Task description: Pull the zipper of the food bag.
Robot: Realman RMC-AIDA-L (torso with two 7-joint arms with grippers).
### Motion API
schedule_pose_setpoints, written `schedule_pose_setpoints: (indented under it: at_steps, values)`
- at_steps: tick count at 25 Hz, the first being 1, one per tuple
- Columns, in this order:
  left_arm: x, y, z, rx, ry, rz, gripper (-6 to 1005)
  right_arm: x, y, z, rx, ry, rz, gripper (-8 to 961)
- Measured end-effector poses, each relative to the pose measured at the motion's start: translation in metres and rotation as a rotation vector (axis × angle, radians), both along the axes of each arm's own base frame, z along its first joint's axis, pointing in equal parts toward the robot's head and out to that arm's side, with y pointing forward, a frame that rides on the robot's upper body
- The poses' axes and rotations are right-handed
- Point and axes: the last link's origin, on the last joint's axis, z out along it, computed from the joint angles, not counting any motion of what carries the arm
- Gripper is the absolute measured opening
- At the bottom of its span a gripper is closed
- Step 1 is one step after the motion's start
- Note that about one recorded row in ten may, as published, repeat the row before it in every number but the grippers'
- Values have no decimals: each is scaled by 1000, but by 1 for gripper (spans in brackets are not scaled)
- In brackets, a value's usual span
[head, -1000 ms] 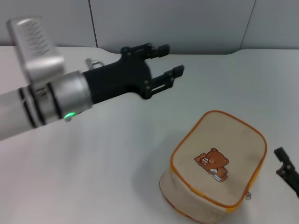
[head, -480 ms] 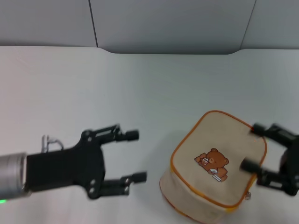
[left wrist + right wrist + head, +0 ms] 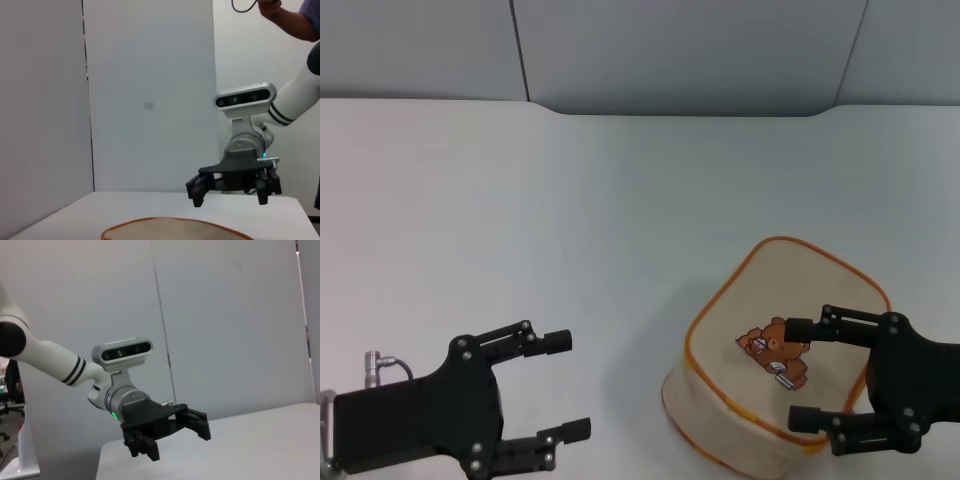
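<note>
The food bag (image 3: 775, 285) is a beige boxy pouch lying on the white table at the near right, with its brown bear patch (image 3: 768, 346) facing up. The orange-yellow zipper (image 3: 718, 296) runs around the panel edge; its silver pull tab is hidden. My right gripper (image 3: 800, 373) is open, with its fingers over the bag's near right part. My left gripper (image 3: 570, 385) is open and empty at the near left, well apart from the bag. The left wrist view shows the right gripper (image 3: 230, 200) above the bag's top edge (image 3: 170, 231). The right wrist view shows the left gripper (image 3: 172, 440).
The white table (image 3: 620, 200) stretches back to grey wall panels (image 3: 670, 50). A person's arm (image 3: 287, 17) shows at the top of the left wrist view, behind the robot.
My left arm has swung from the far left over the table down to the near left. My right gripper has come in from the right edge over the bag, covering the pull tab.
</note>
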Motion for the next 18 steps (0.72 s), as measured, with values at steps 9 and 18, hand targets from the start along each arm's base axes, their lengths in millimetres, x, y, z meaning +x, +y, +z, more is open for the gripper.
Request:
schedule_pose_setpoints:
  at_steps: [9,18]
  values:
    - [-3,-3,1,14,-6,16,772,0,1,1,8,2,-4,839]
    - [-2,-3,0,15,-10,16,772,2,0,1,13,1,-13,840]
